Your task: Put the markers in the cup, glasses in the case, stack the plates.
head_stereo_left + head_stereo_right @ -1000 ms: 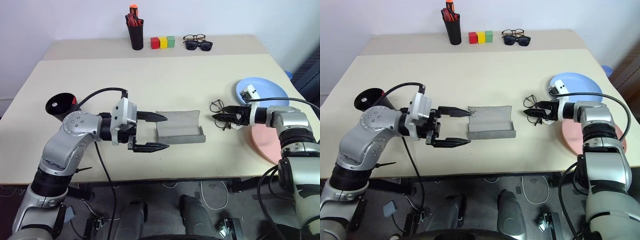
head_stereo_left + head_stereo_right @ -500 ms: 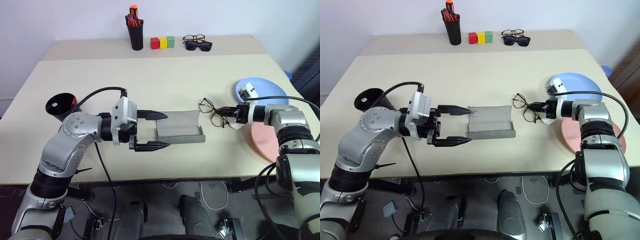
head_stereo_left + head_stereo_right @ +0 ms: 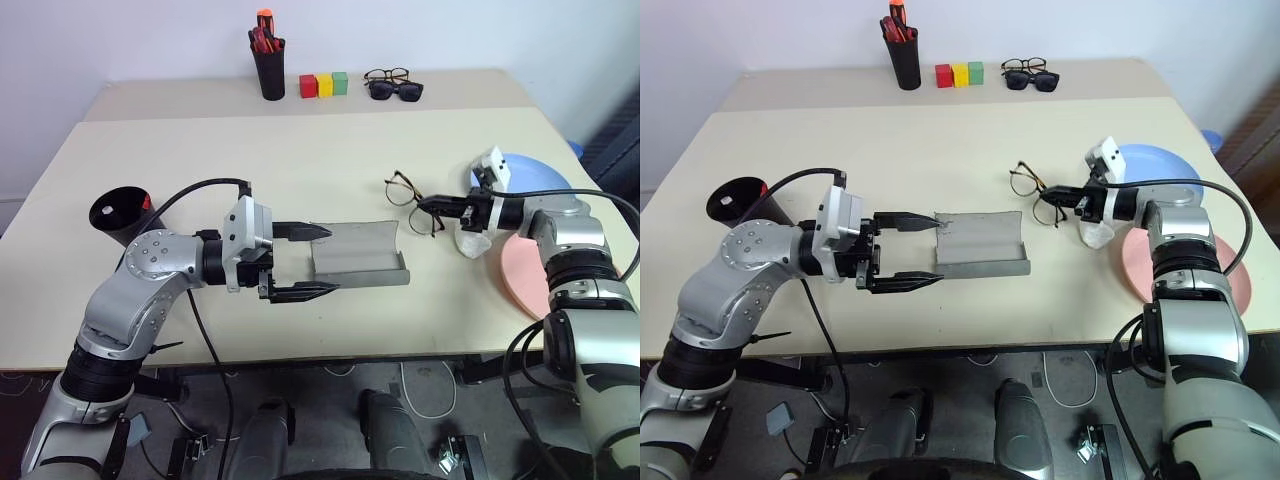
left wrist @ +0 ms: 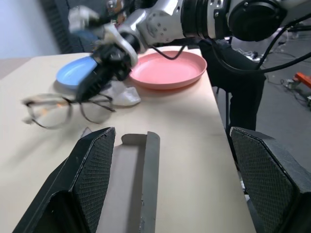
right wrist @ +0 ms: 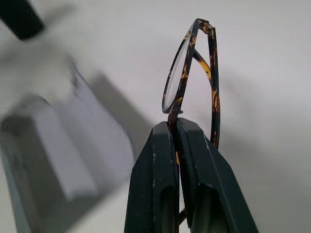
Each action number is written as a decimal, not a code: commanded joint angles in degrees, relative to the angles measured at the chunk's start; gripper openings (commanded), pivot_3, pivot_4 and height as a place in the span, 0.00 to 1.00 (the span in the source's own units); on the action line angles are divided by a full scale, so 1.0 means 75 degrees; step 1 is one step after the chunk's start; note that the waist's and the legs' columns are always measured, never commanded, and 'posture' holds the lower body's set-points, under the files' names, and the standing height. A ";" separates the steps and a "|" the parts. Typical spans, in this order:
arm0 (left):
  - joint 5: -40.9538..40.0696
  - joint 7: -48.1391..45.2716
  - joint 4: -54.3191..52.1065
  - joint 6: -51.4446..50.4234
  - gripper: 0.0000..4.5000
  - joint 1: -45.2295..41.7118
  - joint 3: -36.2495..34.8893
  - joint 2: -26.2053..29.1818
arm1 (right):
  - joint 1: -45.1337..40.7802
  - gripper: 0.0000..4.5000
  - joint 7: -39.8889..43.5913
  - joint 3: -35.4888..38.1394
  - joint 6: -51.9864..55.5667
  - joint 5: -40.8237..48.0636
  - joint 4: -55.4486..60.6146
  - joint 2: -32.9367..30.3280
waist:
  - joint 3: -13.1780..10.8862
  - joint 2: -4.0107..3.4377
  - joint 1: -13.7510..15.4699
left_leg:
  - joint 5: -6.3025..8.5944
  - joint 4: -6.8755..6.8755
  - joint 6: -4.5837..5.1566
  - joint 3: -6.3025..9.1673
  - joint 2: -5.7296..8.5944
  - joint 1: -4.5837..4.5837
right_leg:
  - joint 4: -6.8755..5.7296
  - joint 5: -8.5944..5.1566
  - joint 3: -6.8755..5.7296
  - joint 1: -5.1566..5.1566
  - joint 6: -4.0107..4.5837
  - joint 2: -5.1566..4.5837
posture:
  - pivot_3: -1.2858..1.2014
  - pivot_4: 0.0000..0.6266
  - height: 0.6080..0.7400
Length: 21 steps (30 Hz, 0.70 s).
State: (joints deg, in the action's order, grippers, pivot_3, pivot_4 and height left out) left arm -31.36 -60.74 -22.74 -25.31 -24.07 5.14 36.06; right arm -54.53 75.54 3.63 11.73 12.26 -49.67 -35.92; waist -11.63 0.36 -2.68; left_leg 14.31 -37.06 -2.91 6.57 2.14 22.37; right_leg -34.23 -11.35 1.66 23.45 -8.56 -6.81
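My right gripper [image 3: 432, 205] is shut on the glasses [image 3: 408, 193], pinching the thin tortoiseshell frame [image 5: 187, 73] and holding it in the air just right of the case. The grey case [image 3: 360, 255] lies open on the table. My left gripper [image 3: 305, 260] is open, with one black finger on each side of the case's left end. The black cup [image 3: 118, 210] stands at the left, with a bit of red at its rim. The blue plate [image 3: 535, 168] and the pink plate [image 3: 522, 275] lie side by side at the right, partly hidden by my right arm.
A crumpled white cloth [image 3: 468, 243] lies under my right wrist. At the back stand a black holder of red and orange pens [image 3: 270, 62], three coloured blocks [image 3: 325, 84], and dark sunglasses with another pair of spectacles [image 3: 395, 85].
My right gripper has closed on the glasses, lifted them off the table and carried them up and left toward the case. The left arm has stayed put.
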 commanded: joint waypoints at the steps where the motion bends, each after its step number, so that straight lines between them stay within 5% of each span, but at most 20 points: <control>1: -0.0025 0.0031 -0.0182 0.0127 0.86 0.0091 -0.0178 0.0076 | 0.0135 0.01 0.0186 0.0008 0.0203 0.0488 0.1687 0.0273 | 0.0000 0.0000 -0.0007 | 0.0000 0.0001 0.0000 0.0000 0.0000 0.0000 | 0.0000 0.0000 0.0000 0.0002 0.0000 0.0000 | 0.52 0.24 1.00; 10: -0.0387 -0.0081 -0.0161 0.0187 0.86 0.0558 -0.0979 0.0368 | 0.1044 0.01 0.0268 -0.0808 0.1365 0.0778 0.4404 0.0435 | 0.0000 0.0000 0.0024 | 0.0000 0.0004 0.0000 0.0006 0.0000 0.0004 | -0.0001 -0.0001 -0.0001 0.0007 0.0001 0.0001 | 0.52 0.24 1.00; 21: -0.2033 -0.0888 -0.0617 -0.0547 0.86 0.1685 -0.2534 0.1502 | 0.1716 0.01 0.0379 -0.1305 0.0987 0.0306 0.4210 -0.0057 | 0.0000 -0.0001 0.0020 | 0.0001 0.0006 0.0000 0.0004 -0.0002 0.0006 | -0.0001 -0.0014 0.0000 0.0012 0.0025 0.0001 | 0.52 0.24 1.00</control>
State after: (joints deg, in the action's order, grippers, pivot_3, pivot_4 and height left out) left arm -44.35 -66.42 -25.24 -29.41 -11.47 -11.79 46.45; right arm -41.03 78.14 -6.30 20.46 14.65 -17.91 -35.72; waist -11.63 0.36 -2.53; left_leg 14.31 -37.01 -2.91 6.60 2.13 22.41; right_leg -34.23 -11.45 1.66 23.54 -8.37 -6.81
